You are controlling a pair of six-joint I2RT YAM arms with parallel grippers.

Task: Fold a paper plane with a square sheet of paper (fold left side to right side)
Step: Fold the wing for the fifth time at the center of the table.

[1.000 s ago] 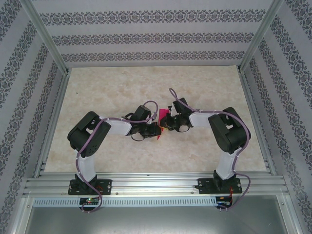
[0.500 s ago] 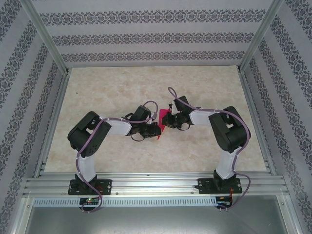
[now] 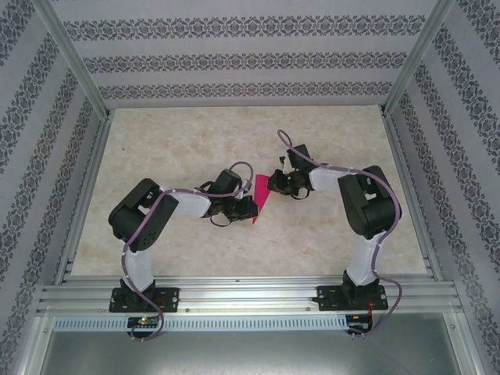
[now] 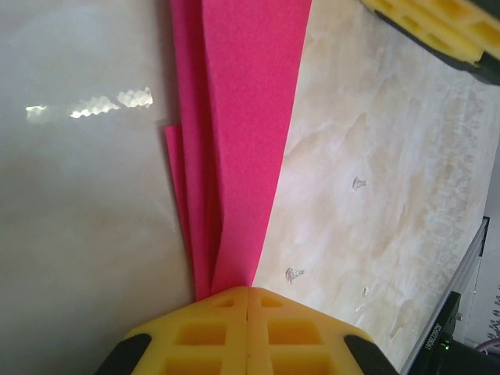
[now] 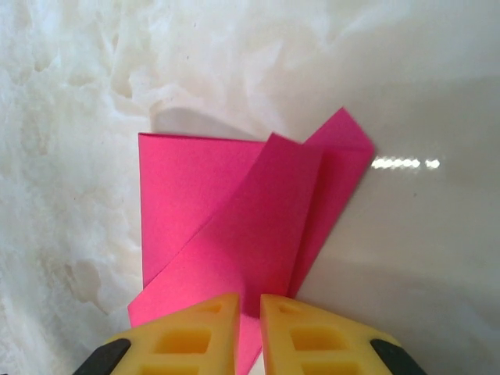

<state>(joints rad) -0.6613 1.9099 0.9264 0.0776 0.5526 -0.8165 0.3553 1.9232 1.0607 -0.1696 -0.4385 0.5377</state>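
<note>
The square sheet of paper (image 3: 261,195) is bright pink and folded into a narrow, pointed paper plane shape on the table's middle. My left gripper (image 3: 248,211) is shut on its near pointed end. In the left wrist view the pink layers (image 4: 246,117) fan out from between the closed yellow fingers (image 4: 248,291). My right gripper (image 3: 273,186) sits at the paper's far wide end. In the right wrist view its jaws (image 5: 249,301) stand a narrow gap apart above the folded flaps (image 5: 234,211). A right fingertip (image 4: 437,23) shows at the upper right of the left wrist view.
The marble-patterned table (image 3: 180,141) is fenced by aluminium rails (image 3: 250,293) at the near edge and patterned walls on three sides. A black part (image 4: 453,336) sits at the table's edge in the left wrist view.
The right gripper has drawn back and to the right off the paper, its jaws parting slightly, so more pink shows. The left gripper has stayed shut in place.
</note>
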